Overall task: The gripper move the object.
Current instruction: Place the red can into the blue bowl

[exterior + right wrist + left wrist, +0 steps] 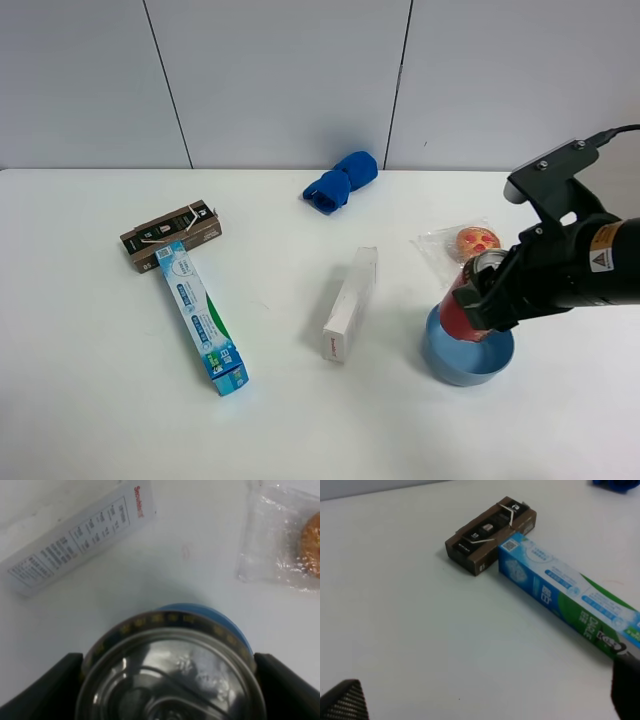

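Two pincers are on my screens, and only one has the load. The right pincer (483,300) is pinching the red can (459,314) by its sides. In the right wrist view a black finger (42,690) stands at each flank of the silver lid, pressed to the can's wall.

The can sits at the near right of the desk (280,420), directly over the blue bowl (440,358), whose rim peeks out beyond the lid in the wrist view. Its long axis runs roughly vertical, with the top leaning a little toward the far right in the high view. I cannot tell whether its base touches the bowl's floor or hangs just above it.

The left pincer (482,700) is spread wide with nothing between its tips. It hovers over bare desk beside the toothpaste box (560,605) and the brown box (490,535), well apart from the can on the left side.

I judge the move belongs wholly to the right arm. The can is already inside its grip, so what counts is the bowl wall all around below. Any sideways travel to the left, toward the white carton (350,305), or farther away, toward the snack packet (465,243), needs the base above that rim first.
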Motion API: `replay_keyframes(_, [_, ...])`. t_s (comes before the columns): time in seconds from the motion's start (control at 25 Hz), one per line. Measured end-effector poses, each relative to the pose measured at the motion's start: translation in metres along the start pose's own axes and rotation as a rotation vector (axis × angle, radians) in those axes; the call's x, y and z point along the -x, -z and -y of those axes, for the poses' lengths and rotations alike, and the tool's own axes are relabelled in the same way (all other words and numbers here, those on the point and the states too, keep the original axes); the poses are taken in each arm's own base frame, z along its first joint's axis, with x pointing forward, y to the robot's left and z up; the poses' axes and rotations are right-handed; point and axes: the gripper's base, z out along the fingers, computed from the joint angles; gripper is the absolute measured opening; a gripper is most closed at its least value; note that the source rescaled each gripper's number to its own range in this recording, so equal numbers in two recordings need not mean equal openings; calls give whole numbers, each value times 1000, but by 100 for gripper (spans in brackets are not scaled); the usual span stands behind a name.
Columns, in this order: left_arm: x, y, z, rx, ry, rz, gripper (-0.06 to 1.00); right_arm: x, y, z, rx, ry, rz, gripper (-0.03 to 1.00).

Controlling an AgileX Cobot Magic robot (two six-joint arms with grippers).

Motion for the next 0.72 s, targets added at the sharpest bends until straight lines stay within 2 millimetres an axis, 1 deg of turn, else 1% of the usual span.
replay_keyframes(0.32, [0,0,0,0,0,0,100,-1,-24,0,-9,-14,-62,0])
replay_keyframes(0.44, [0,0,0,0,0,0,100,-1,-25,1,-13,-11,-67,0])
replay_keyframes(0.72, [0,0,0,0,0,0,100,-2,-25,13,-54,-34,-77,0])
